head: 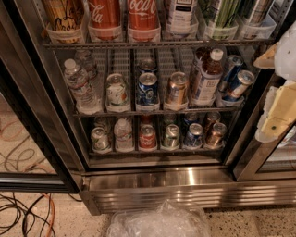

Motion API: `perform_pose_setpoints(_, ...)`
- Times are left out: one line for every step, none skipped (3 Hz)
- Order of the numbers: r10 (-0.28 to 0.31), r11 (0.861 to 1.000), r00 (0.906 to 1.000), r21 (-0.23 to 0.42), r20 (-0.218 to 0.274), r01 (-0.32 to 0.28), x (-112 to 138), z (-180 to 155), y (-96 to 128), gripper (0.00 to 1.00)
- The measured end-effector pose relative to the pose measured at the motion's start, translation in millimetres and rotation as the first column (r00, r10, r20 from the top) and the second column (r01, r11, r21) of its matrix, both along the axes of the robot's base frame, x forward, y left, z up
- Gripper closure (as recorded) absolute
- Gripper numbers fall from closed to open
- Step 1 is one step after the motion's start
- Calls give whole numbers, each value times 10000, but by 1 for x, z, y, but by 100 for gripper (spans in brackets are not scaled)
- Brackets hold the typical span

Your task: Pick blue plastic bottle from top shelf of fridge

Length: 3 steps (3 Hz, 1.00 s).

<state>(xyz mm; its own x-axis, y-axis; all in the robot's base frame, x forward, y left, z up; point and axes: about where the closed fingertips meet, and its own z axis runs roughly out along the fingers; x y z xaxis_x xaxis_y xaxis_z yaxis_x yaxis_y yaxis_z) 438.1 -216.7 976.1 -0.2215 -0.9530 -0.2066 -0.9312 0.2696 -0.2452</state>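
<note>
White-labelled blue plastic bottle [181, 16]: probably full, heavy; smooth, slightly yielding walls.
Hold: mid-body, above top shelf [152, 45] cup.
Pale gripper [280, 99]: right edge, well apart; open.

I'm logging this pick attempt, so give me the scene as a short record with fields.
target: large clear plastic bottle with white label, upright, only its lower part in view
shelf: grey wire top shelf of the glass-door fridge
neighbours: red Coca-Cola cans to its left in the picture, green bottle to its right
end effector: white and yellowish end effector at the picture's right edge, apart from the target
floor: crumpled clear plastic bag before the steel base
</note>
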Motion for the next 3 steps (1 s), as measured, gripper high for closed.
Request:
perform_pose_setpoints(0, 10000, 10000, 1, 1, 0, 0, 0, 0, 0)
perform_pose_setpoints(-140, 9993, 9993, 360, 353, 128, 10, 5, 6, 0)
perform_pose_setpoints(-639, 9915, 9951, 1176, 755, 547, 29, 10, 14, 0)
